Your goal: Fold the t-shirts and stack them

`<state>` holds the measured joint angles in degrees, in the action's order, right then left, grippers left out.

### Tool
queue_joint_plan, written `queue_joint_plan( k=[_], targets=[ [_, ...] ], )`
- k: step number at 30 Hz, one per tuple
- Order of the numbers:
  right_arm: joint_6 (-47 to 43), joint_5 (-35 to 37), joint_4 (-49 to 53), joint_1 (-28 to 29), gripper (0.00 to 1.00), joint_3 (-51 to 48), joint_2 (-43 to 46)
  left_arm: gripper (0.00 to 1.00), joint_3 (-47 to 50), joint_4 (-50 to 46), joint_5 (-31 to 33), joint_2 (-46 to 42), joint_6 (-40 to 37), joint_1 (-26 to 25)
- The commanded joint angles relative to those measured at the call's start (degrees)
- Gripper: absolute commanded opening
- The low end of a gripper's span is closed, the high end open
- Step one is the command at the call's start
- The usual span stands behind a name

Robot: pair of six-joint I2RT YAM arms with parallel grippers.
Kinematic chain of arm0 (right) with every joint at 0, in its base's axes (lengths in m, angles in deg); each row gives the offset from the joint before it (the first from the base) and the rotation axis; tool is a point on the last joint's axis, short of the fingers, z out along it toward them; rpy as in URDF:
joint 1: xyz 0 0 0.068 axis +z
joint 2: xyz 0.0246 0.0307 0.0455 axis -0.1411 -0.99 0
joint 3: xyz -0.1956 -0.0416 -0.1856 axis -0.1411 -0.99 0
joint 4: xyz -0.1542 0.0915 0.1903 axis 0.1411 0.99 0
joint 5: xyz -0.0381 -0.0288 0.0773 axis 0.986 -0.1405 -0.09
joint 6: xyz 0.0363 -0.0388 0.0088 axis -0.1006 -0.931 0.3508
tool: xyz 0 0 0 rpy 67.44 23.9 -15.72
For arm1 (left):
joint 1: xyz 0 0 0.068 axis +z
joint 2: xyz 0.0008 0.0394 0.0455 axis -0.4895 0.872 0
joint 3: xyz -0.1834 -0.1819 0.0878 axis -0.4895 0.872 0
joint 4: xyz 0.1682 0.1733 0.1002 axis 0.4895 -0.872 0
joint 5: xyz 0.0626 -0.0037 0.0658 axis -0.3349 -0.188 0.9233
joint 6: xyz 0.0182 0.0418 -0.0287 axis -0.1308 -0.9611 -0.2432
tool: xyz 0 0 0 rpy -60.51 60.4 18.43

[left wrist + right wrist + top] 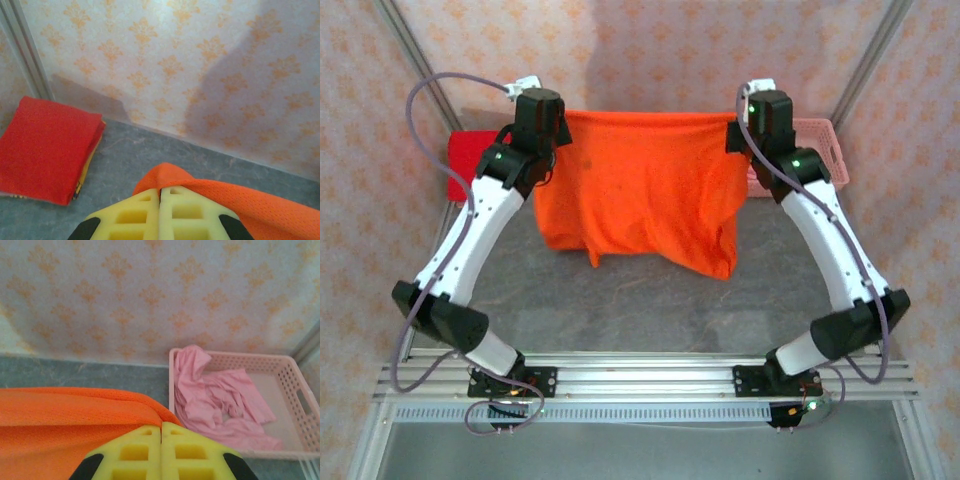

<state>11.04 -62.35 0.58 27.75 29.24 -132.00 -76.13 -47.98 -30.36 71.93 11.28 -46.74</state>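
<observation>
Orange cloth hangs up in the air between the two arms. It is the orange shirt (pixel 640 190). Its top edge is pulled into a straight line from one arm to the other. The rest of it droops down over the grey table (pixel 620 310), and the bottom is bunched and uneven. I cannot tell if the bottom touches the table.

The left gripper (pixel 160 189) pinches the left top corner of the orange shirt. Its two yellow fingers (pixel 130 215) are pressed tight together, and the cloth pokes out at their tips. The right gripper (pixel 161 426) pinches the right top corner the same way, fingers squeezed together on the cloth. Both are raised high near the back wall (pixel 200 60), which has little orange shapes on it.

The red shirt (pixel 45 147) is folded into a neat flat square. It lies on the table in the far left corner, close to the wall and off to the left of the left gripper. A thin yellow edge peeks out under its right side.

On the far right sits a pink basket (pixel 292 382) with holes in its sides. A crumpled pink cloth (pixel 215 400) lies inside it.
</observation>
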Motion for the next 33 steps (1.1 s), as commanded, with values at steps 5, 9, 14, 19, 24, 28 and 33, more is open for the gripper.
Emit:
queue_joint_plan(
  k=[5,9,14,19,24,28,33],
  targets=[
    [-1.2,-2.9,-2.0,-0.5,0.0,20.3,-5.9,0.0,-21.6,-4.5,-0.6,6.2,-3.8,3.7],
    [-3.2,-5.2,-2.5,-0.5,0.0,18.1,-3.2,0.0,-21.2,-4.4,-0.8,3.2,-5.0,3.9],
    [-8.7,-14.0,-7.9,-0.5,0.0,-5.5,7.0,0.0,4.9,2.1,-2.6,-8.3,-1.9,3.8],
    [-9.8,-29.4,-11.2,0.7,0.0,-32.3,16.6,0.12,36.9,9.7,-9.5,-19.9,6.9,3.7],
    [-5.4,-40.4,-12.3,3.8,0.68,-48.2,21.0,0.82,60.9,12.7,-12.5,-29.3,17.0,2.6],
    [4.0,-34.0,-19.7,3.8,0.82,-56.2,24.6,1.0,67.6,11.4,-9.7,-34.9,19.5,2.0],
    [17.8,-19.8,-21.3,2.7,0.83,-56.4,20.0,1.0,62.7,8.5,-7.2,-28.1,18.6,2.0]
  ],
)
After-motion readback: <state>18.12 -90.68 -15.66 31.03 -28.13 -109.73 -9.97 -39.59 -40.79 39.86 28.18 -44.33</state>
